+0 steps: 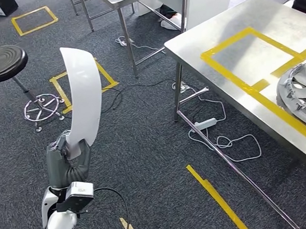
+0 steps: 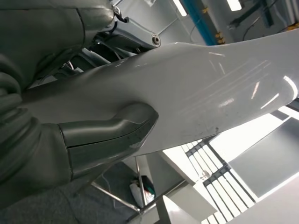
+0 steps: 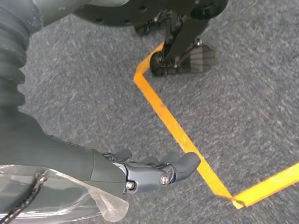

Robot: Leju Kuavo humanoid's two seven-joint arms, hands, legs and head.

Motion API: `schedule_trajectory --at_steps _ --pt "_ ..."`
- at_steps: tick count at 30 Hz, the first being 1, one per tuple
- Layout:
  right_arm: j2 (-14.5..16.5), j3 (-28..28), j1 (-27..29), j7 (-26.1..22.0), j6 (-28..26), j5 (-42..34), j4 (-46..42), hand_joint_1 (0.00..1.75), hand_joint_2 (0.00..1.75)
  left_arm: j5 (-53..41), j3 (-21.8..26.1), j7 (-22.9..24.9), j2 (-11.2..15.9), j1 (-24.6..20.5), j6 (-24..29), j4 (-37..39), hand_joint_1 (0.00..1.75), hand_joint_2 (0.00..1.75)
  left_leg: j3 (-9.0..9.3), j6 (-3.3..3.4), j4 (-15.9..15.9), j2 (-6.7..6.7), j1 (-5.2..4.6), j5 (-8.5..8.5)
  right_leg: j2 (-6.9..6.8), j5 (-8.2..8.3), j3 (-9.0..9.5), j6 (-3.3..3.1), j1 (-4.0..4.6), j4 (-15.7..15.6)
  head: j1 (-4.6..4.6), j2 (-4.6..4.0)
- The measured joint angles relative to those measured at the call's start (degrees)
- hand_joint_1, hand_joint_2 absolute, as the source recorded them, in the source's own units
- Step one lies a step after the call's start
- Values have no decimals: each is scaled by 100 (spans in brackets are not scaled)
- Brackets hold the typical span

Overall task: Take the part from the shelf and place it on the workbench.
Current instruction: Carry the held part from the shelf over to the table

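Keep your left hand (image 1: 69, 150) clamped on the part (image 1: 83, 93), right hand (image 3: 151, 170) hanging empty, and carry it toward the workbench (image 1: 201, 31) at two o'clock.

White part held in the left robot hand

A long, glossy white part (image 2: 211, 88) is seen stretched across the picture, with streaks of light reflected on its curved face. It is gripped by the left robot hand (image 2: 81, 121): the thick grey thumb (image 2: 112, 133) is pressed flat against its near face, and darker fingers (image 2: 134, 39) are laid along its far edge. The ribbed grey cover (image 2: 14, 121) is seen at the picture's edge. Behind the part, ceiling lights (image 2: 234, 4), a blue beam (image 2: 199, 18) and bright framed windows (image 2: 225, 172) can be made out, along with a metal table leg (image 2: 140, 179) over grey carpet (image 2: 42, 210).
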Motion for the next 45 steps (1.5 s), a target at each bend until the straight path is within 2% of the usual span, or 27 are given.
schedule_trajectory --at_steps 2,4,5,7,9,10,13,15,17,19,21,22,24,26,27,29,30,32,33,35,36,37,38,41,42,44,45 --pt "4 -15 -5 -3 1 9 1 0 175 0 3 0 0 -5 1 2 175 175 -383 -23 728 -7 6 -221 9 -95 126 -68 5 -9 -19 0" --pt "5 -31 -6 -1 1 15 3 0 175 0 4 0 1 9 2 10 175 175 -967 -19 1554 -9 4 -368 28 -210 259 -94 24 -9 -20 0" --pt "5 -38 -6 -1 0 18 4 0 175 1 5 1 2 17 2 14 175 175 -1174 -3 1732 -11 0 -292 45 -273 339 -95 33 -9 -20 0" --pt "5 -49 -6 -2 3 26 7 0 175 1 6 1 4 21 3 19 175 175 -1267 58 1405 -14 -28 234 83 -416 536 -85 40 -12 -19 0" --pt "11 -59 -12 -15 22 54 14 0 175 2 7 1 5 18 10 22 175 175 -1113 141 756 -21 -93 770 109 -560 685 -54 36 -33 -15 -1" --pt "14 -67 -16 -26 37 80 20 0 175 2 7 1 5 11 18 24 175 175 -1019 185 495 -22 -124 855 111 -606 724 -27 33 -60 -19 -1" --pt "17 -94 -27 -61 67 147 39 0 175 12 10 6 4 -17 43 27 175 175 -832 264 107 -34 -154 683 81 -575 796 76 31 -108 -38 -2" --pt "12 -111 -38 -86 82 172 44 0 175 27 16 9 1 -15 58 27 175 175 -654 297 -55 -50 -130 629 66 -514 712 132 31 130 -19 -2" --pt "5 -133 -55 -104 100 195 48 0 175 36 21 9 -4 -22 73 28 175 175 -445 327 -155 -54 -113 542 61 -581 324 156 28 707 -2 -2" --pt "3 -164 -60 -107 107 214 53 0 175 37 21 9 -10 -28 81 28 175 175 -279 335 -176 -54 -109 408 59 -794 -207 188 20 1269 -3 -2" --pt "3 -200 -54 -112 117 239 61 0 175 39 22 3 -11 -25 87 28 175 175 -70 320 -177 -53 -99 239 53 -916 -562 238 -3 1347 -3 -2" --pt "3 -216 -53 -120 126 263 67 0 175 41 23 -3 -12 -25 90 28 175 175 61 306 -177 -42 -90 139 34 -813 -632 262 -19 1164 -2 -2" --pt "3 -259 -64 -148 149 337 90 0 175 55 23 -24 -15 -25 93 30 175 175 310 257 -173 3 -82 -83 -142 -192 -673 274 -34 620 2 -2" --pt "4 -311 -106 -187 174 435 126 0 175 75 26 -66 -16 -28 88 31 175 175 459 181 -209 64 -92 -257 -323 263 -656 166 16 317 4 -2" --pt "3 -341 -131 -212 183 487 141 0 175 82 26 -97 -16 -34 84 31 175 175 523 143 -229 95 -91 -298 -334 295 -641 97 49 295 6 -2" --pt "3 -406 -155 -258 187 586 147 0 175 85 16 -167 -15 -60 80 25 175 175 539 75 -123 134 -66 -239 -196 214 -515 -15 71 248 4 -2" --pt "3 -449 -162 -279 189 634 149 0 175 80 9 -203 -14 -74 87 22 175 175 452 49 118 119 -49 -143 -133 162 -432 -50 66 217 3 -2" --pt "3 -532 -182 -318 199 732 158 0 175 76 -4 -262 -10 -98 104 15 175 175 17 3 861 61 -27 -44 -13 64 -239 -113 54 153 -15 -2" --pt "3 -569 -195 -337 207 776 166 0 175 76 -11 -284 -8 -105 111 12 175 175 -267 -8 1215 38 -25 -151 46 8 -138 -130 53 128 -19 -2" --pt "3 -645 -218 -372 221 857 183 0 175 70 -40 -305 -3 -117 104 3 175 175 -756 -7 1571 27 -23 -633 184 -116 84 -141 52 85 -21 -2" --pt "3 -684 -228 -390 223 895 192 0 175 60 -63 -309 1 -131 86 -4 175 175 -923 1 1555 23 -23 -831 261 -190 209 -140 51 72 -18 -2" --pt "3 -721 -241 -408 224 932 205 0 175 45 -89 -310 4 -149 60 -11 175 175 -1030 11 1416 8 -24 -857 338 -273 339 -136 47 64 -19 -2" --pt "3 -754 -255 -428 225 965 223 0 175 27 -115 -311 9 -169 27 -17 175 175 -1092 19 1181 -31 -25 -656 413 -361 464 -121 39 60 -18 -2" --pt "2 -828 -292 -465 224 1041 298 0 175 -16 -181 -308 36 -196 -41 -23 175 175 -1189 53 455 -335 -41 592 626 -605 659 -36 19 98 -39 -2" --pt "-1 -848 -303 -478 221 1064 325 0 175 -29 -202 -307 48 -210 -61 -26 175 175 -1207 79 386 -399 -50 813 688 -662 663 -4 14 106 -50 -2" --pt "-10 -893 -327 -509 201 1104 369 0 175 -56 -242 -310 56 -301 -106 -34 175 175 -1191 134 381 -361 -45 859 753 -742 665 56 10 86 -56 -2" --pt "-17 -916 -339 -525 191 1117 385 0 175 -63 -259 -313 55 -360 -122 -34 175 175 -1166 154 345 -314 -35 849 664 -772 661 83 12 90 -54 -2"
